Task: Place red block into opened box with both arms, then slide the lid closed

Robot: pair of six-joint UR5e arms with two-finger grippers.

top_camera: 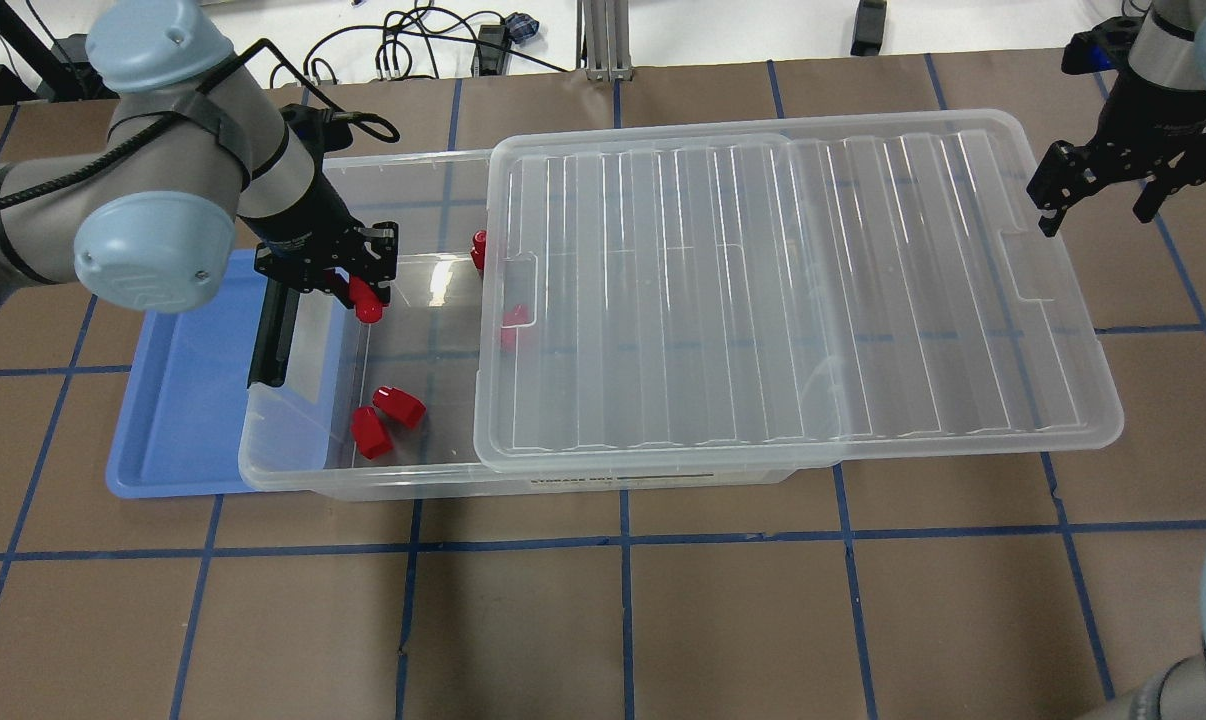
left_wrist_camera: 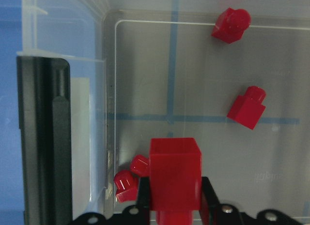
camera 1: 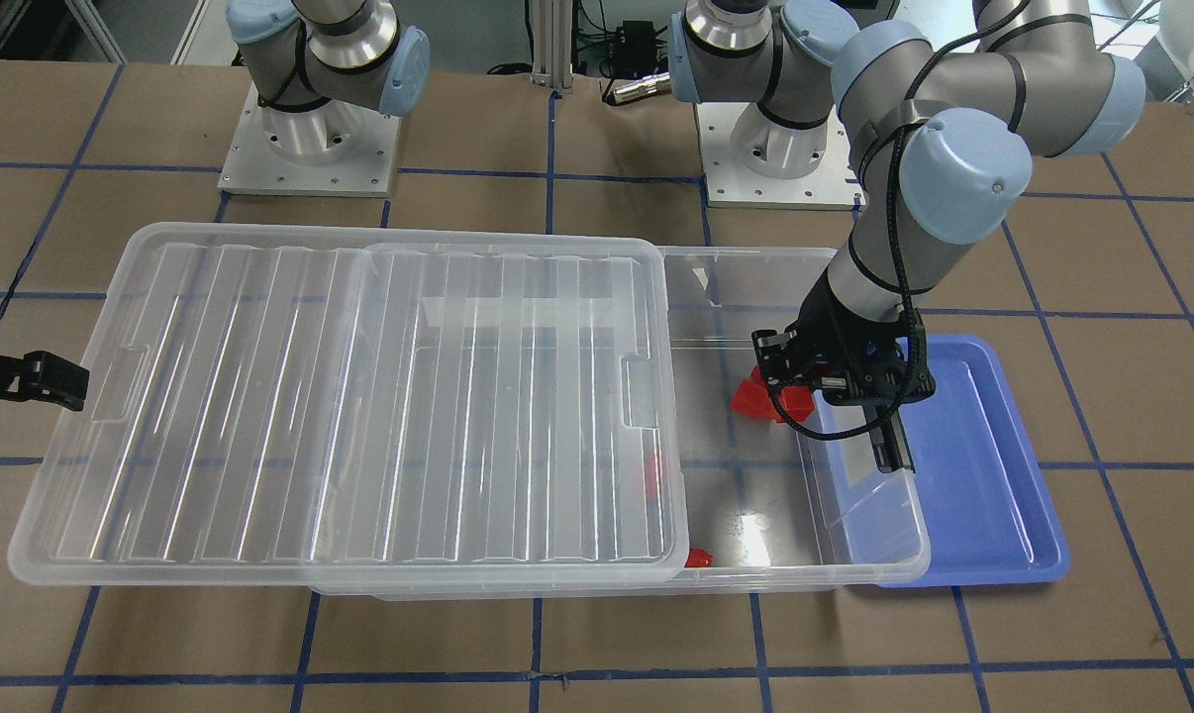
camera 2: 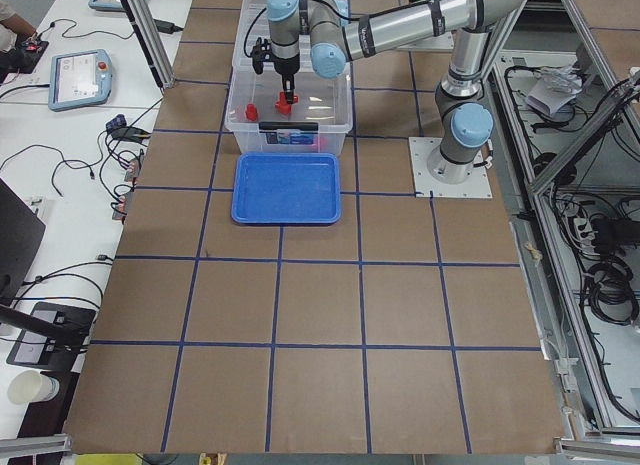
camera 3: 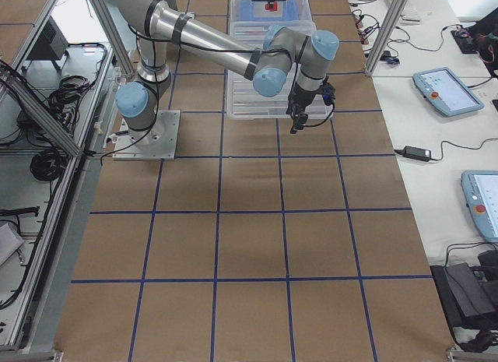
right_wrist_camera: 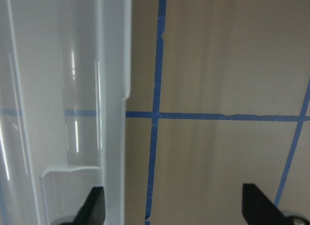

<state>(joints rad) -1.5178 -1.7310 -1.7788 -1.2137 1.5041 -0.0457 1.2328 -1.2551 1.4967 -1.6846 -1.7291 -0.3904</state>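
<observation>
Robotics lab: teach pendants, cable runs, aluminium framing.

Table is covered in brown paper and gridded with blue tape. Box is set directly on it. Blue tray is laid flat just beside the box's black-bar end. One arm base plate and a second base plate are mounted behind the box, robot side.

Table: covered in brown board, marked off by blue tape.
Benches: white, strewn with cables and tablets.
</observation>
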